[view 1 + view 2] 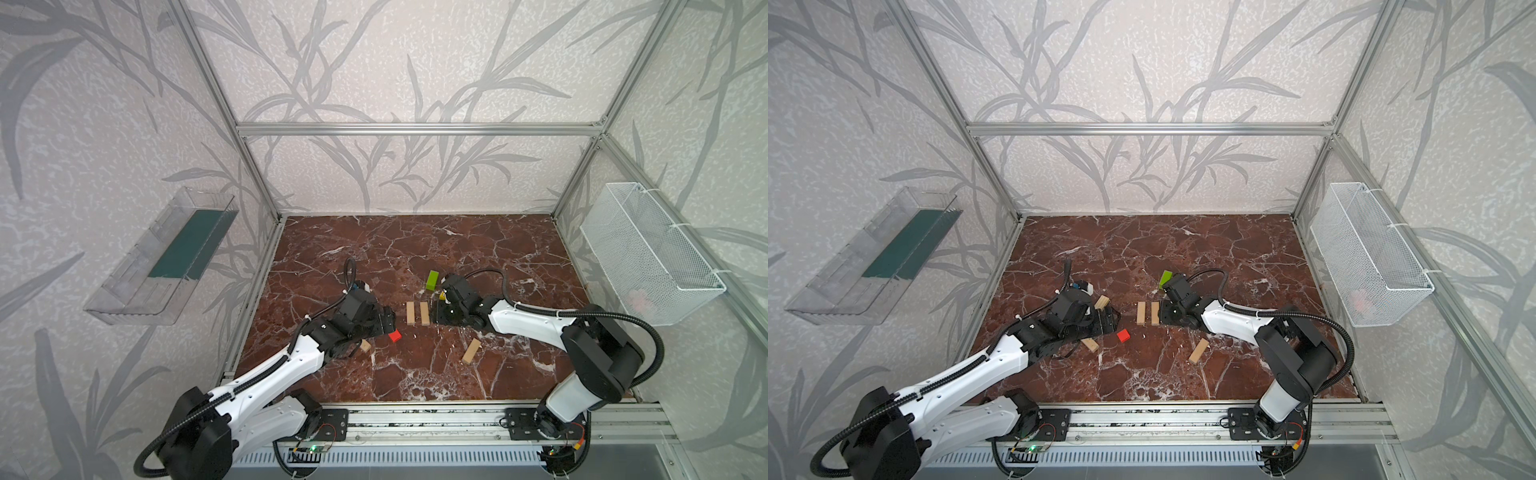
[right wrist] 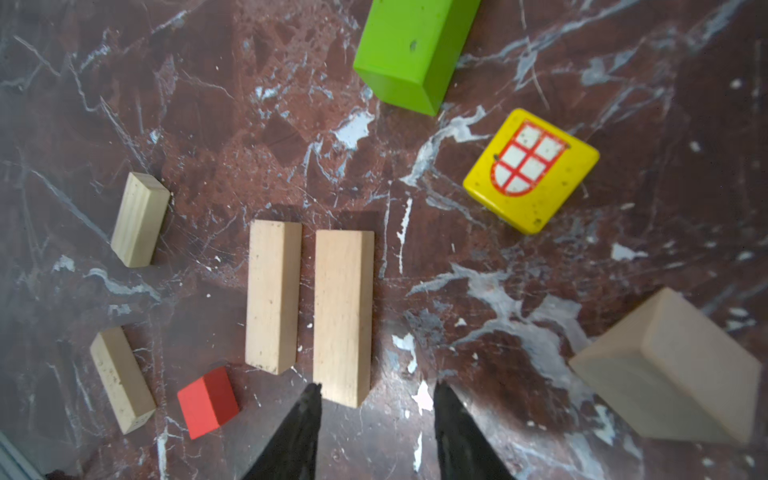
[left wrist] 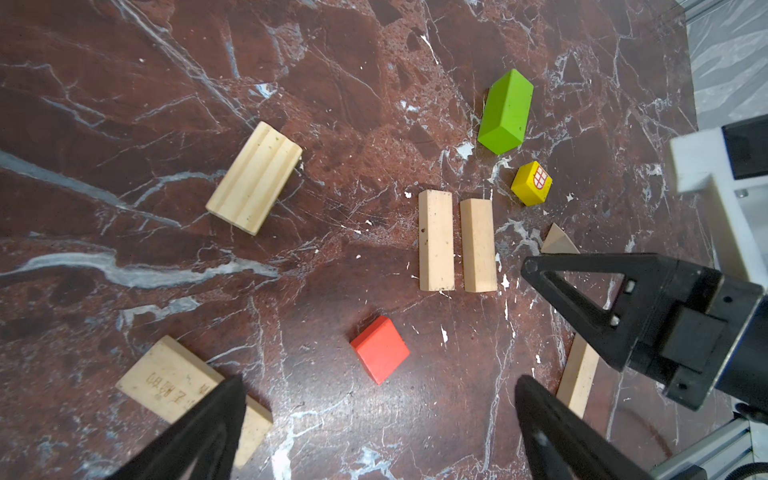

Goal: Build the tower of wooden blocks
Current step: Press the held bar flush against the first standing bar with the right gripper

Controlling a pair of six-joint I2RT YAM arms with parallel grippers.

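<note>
Bare wood and painted blocks on a polished, stone-look tabletop

The tabletop (image 3: 124, 124) is glossy, red-brown and marble-veined. The two planks (image 2: 343, 316) and the ribbed block (image 3: 254, 178) are matt, unpainted pale wood. The green bar (image 2: 409, 45), yellow cube (image 2: 532, 170) and red cube (image 2: 208, 401) wear smooth paint. The left pincer (image 3: 379, 380) and right pincer (image 2: 378, 388) are matt black plastic.

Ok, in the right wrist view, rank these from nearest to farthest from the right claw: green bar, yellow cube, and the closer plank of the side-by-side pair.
1. The closer plank: its end lies just by the right claw, near one tip.
2. The yellow cube: further ahead, off to the side.
3. The green bar: farthest, beyond the cube.
</note>
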